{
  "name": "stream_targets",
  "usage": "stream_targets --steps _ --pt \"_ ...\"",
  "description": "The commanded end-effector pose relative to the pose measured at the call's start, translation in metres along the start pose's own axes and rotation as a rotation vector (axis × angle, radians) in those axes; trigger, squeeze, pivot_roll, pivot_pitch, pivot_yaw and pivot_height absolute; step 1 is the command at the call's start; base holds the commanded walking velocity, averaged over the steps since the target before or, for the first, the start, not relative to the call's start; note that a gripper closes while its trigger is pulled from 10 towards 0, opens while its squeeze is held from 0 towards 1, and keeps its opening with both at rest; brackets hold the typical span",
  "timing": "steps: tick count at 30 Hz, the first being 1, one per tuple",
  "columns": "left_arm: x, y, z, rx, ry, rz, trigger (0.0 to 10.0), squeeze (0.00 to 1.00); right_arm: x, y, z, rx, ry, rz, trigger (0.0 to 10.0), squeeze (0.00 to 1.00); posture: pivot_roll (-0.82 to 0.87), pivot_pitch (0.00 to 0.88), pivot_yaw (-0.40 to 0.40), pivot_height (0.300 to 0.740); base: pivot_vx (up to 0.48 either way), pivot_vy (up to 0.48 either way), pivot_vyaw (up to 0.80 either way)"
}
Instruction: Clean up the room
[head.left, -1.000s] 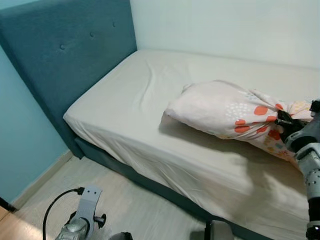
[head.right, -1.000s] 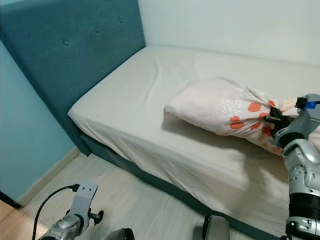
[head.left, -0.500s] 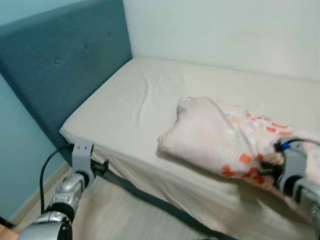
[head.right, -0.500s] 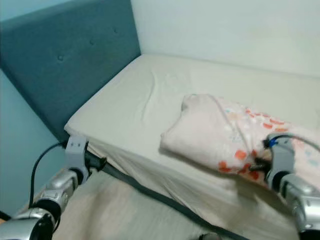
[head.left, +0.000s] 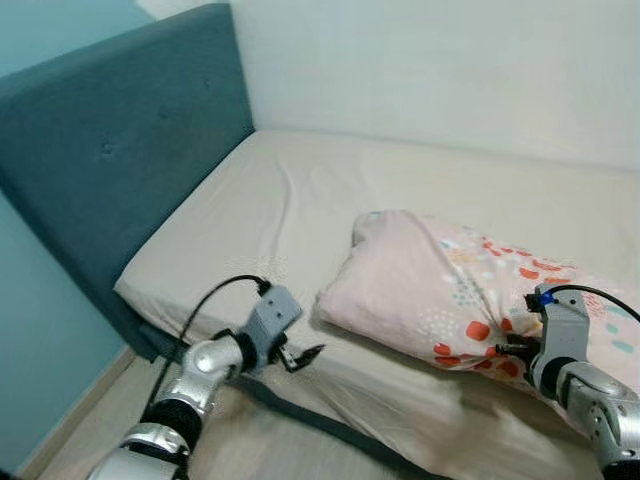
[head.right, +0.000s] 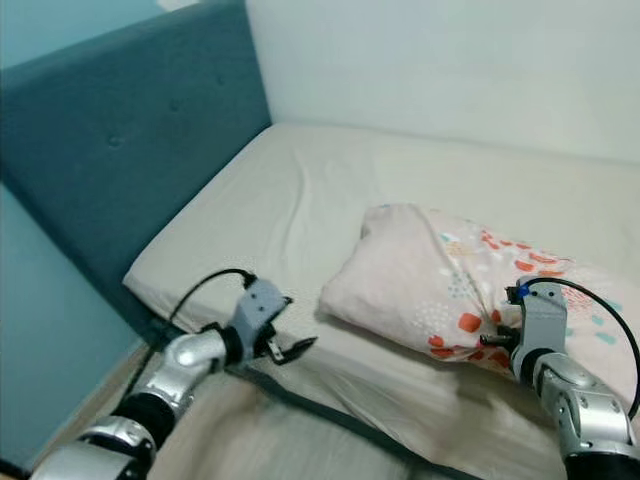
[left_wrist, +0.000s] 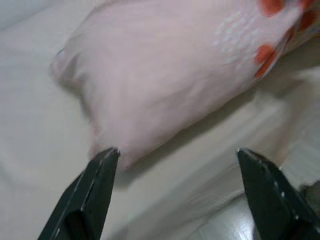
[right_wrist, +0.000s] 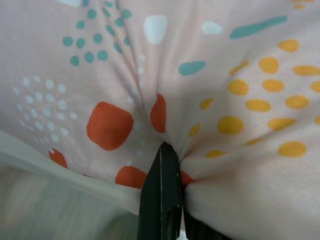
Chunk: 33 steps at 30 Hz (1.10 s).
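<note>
With the right gripper pinching the pillow at the bed's front edge, the wide-open left gripper likely must grasp its near corner next.

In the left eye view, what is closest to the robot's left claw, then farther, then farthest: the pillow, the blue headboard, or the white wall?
From the left claw:
1. Pillow, just to its right on the bed.
2. Blue headboard, up on the left.
3. White wall, behind the bed.

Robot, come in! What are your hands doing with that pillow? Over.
Right gripper shut on pillow, pinching its cover. Left gripper open, near pillow's corner. Pillow on bed. Nothing in the way.
</note>
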<state>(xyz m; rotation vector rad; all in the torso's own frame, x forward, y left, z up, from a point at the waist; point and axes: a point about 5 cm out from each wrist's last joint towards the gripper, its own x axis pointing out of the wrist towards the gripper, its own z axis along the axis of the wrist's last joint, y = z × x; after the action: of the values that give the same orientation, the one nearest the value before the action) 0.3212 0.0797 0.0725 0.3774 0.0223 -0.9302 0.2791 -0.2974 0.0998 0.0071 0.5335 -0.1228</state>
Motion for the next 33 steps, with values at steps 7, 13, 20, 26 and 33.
stream_targets --steps 7,13,20,26,33 --pt "-0.001 -0.004 -0.009 0.016 0.052 0.039 10.0 0.00 0.004 0.012 0.006 0.005 -0.018 0.030 10.0 0.00 -0.06 0.000 0.067 0.602 0.000 0.000 0.00" --pt "0.000 -0.003 -0.010 0.021 0.064 0.103 10.0 0.00 0.008 0.020 0.009 0.010 -0.021 0.053 10.0 0.00 -0.06 0.000 0.068 0.577 0.000 0.000 0.00" --pt "0.012 -0.008 -0.004 0.118 0.079 0.180 10.0 0.00 0.008 0.034 0.011 0.028 -0.032 0.117 10.0 0.00 -0.06 0.000 0.076 0.557 0.000 0.000 0.00" --pt "0.028 -0.018 0.011 0.272 0.038 0.179 10.0 0.00 0.005 0.050 0.014 0.061 -0.044 0.200 10.0 0.00 -0.08 0.003 0.086 0.537 0.000 0.000 0.00" --pt "0.038 -0.027 0.022 0.356 0.004 0.150 10.0 0.00 -0.005 0.063 0.020 0.093 -0.076 0.315 10.0 0.00 -0.10 0.028 0.099 0.522 0.000 0.000 0.00"
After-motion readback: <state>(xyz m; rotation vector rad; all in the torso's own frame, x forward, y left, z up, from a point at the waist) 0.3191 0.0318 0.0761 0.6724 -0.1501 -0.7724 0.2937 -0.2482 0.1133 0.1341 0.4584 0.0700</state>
